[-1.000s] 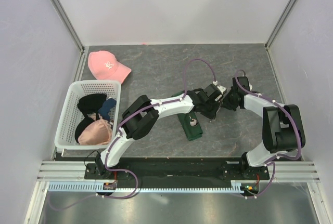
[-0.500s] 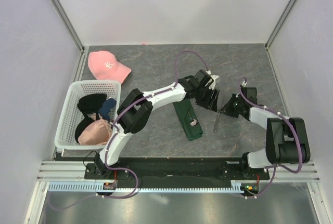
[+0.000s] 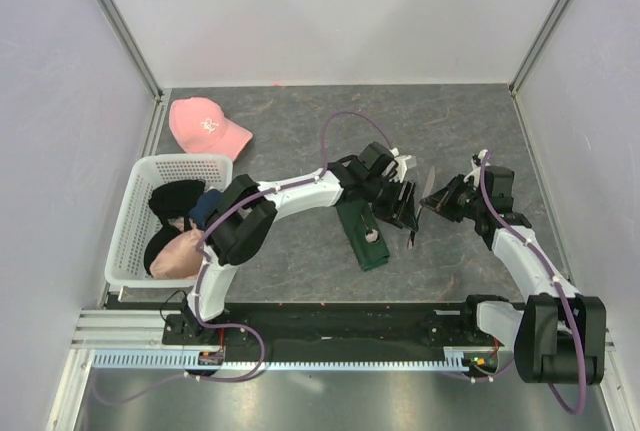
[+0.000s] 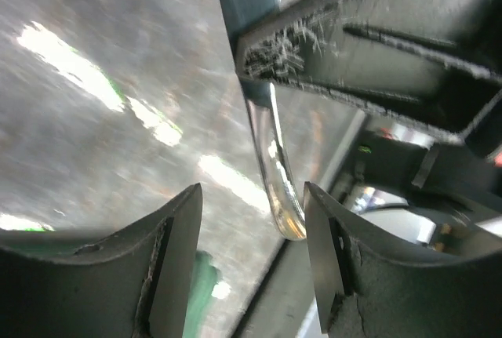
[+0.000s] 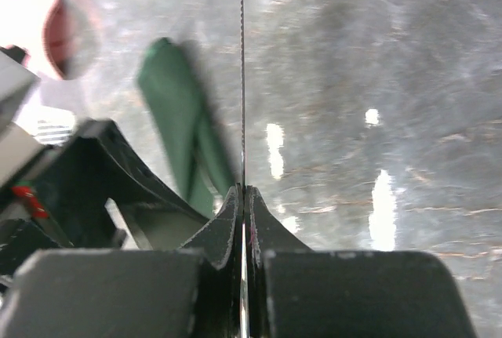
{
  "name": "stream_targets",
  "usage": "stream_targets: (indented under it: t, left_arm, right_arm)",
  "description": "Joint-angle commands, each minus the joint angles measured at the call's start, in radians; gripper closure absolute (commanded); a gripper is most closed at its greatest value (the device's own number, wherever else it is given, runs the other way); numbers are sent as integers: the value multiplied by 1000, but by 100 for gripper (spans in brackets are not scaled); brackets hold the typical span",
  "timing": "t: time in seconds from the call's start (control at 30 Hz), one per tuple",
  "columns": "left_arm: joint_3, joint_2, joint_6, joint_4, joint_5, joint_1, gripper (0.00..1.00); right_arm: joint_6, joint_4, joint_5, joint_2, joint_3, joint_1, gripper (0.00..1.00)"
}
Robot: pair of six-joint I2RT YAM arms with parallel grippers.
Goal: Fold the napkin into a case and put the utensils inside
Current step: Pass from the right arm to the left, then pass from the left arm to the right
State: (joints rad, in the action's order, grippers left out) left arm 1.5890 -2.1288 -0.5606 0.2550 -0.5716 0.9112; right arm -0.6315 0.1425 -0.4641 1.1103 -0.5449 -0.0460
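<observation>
Grey mottled counter (image 3: 300, 121) between white walls is seen from above, with the dark green case (image 3: 352, 223) laid as a narrow folded strip near its middle. Compared with a second ago, the left claw (image 4: 251, 197) has been opened. Its fingers (image 4: 176, 259) are now spread, and the handle of a silver utensil (image 4: 276, 173) hangs between them without being touched. The utensil is pinched by the right claw (image 5: 242, 193), whose jaws are pressed together on it, just right of the case. The right arm has been swung outward to the right, and the left elbow has been drawn toward the white basket (image 3: 128, 216). The pink cap (image 3: 208, 126) has not been moved. The utensil's working end is cut off in the left wrist view and is seen only edge-on from the right wrist, so its kind cannot be told. Both wrist views are blurred.
</observation>
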Motion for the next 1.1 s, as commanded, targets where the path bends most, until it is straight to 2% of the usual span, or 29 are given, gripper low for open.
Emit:
stream_targets:
  t: [0.0, 0.1, 0.2, 0.23, 0.33, 0.43, 0.53, 0.57, 0.63, 0.67, 0.77, 0.9, 0.93, 1.07]
  left_arm:
    - [-108, 128, -139, -222, -115, 8, 39]
    - [-153, 142, -197, -288, -143, 23, 40]
    - [-175, 139, -240, -321, -169, 37, 64]
    - [-187, 145, -252, -321, -169, 37, 82]
    - [-268, 220, -231, -287, -131, 19, 98]
    - [-320, 311, -147, -199, -108, -14, 98]
    - [-337, 407, -47, -64, -77, -34, 98]
    - [-328, 434, -13, 26, -70, -37, 98]
    - [-324, 505, 73, 130, -32, -41, 98]
    - [-324, 529, 99, 221, -19, -49, 98]
    - [-356, 625, 177, 323, -1, -69, 98]
    - [-391, 740, 261, 400, -28, -83, 98]
    - [-411, 760, 264, 408, -48, -93, 98]
    - [-443, 831, 281, 447, -111, -126, 98]
  right_arm:
    - [-68, -6, -68, -95, -16, -3, 100]
    - [-92, -9, -88, -125, -13, -2, 100]
    - [-108, -6, -100, -158, -9, 1, 100]
    - [-105, -1, -107, -164, -12, 0, 100]
    - [-25, 64, -133, -171, -67, 3, 100]
    - [152, 196, -119, -173, -156, 6, 94]
    - [245, 323, -87, -153, -228, 34, 73]
    - [254, 344, -85, -138, -268, 38, 56]
    - [294, 411, -71, -133, -315, 107, 44]
    - [315, 434, -56, -130, -369, 132, 35]
    - [372, 522, -21, -109, -478, 218, 21]
    - [339, 510, -203, -27, -515, 247, 14]
    - [316, 481, -255, -9, -517, 256, 8]
    - [219, 327, -358, 17, -494, 334, 5]
